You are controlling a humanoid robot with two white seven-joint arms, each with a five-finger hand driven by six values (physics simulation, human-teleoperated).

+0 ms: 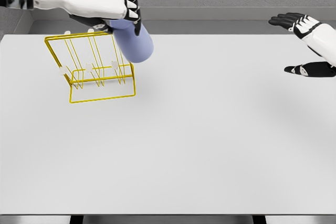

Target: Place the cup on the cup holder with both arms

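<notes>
A pale blue cup (pixel 134 41) hangs tilted in the air at the upper left, its open end pointing down and right. My left hand (pixel 113 4) is shut on its upper end, the black fingers wrapped over the top. Just below and left of the cup stands the yellow wire cup holder (pixel 94 69) on the white table (pixel 199 145), with white-tipped pegs along its lower bar. The cup's side overlaps the holder's right edge in the picture. My right hand (pixel 307 43) hovers at the far right edge, fingers spread, holding nothing.
A grey wall and a ledge run behind the table's far edge. The table's front edge lies along the bottom of the picture.
</notes>
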